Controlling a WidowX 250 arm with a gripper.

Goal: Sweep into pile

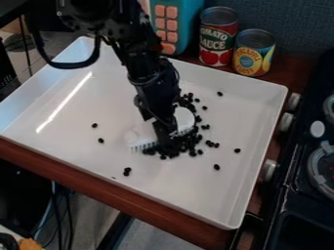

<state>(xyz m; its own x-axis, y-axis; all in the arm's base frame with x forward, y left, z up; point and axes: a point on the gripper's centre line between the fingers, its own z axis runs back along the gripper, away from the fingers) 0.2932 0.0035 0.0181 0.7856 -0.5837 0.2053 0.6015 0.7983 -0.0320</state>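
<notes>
The black gripper (164, 134) hangs low over the middle of the white tray (251, 195), shut on a white brush (184, 118). The brush lies slantwise across the tray, its bristles facing the near side and touching the dark beans. Most of the beans (189, 141) are heaped along the brush's near and right sides, some partly hidden behind the gripper. Several loose beans lie apart: a pair near the front edge, two to the left, and others to the right and back right.
Behind the tray stand a tomato can (219, 36), a pineapple can (254, 52) and a teal toy with orange buttons (175, 24). A black stove (297, 195) with knobs borders the tray's right side. The tray's raised walls surround the beans.
</notes>
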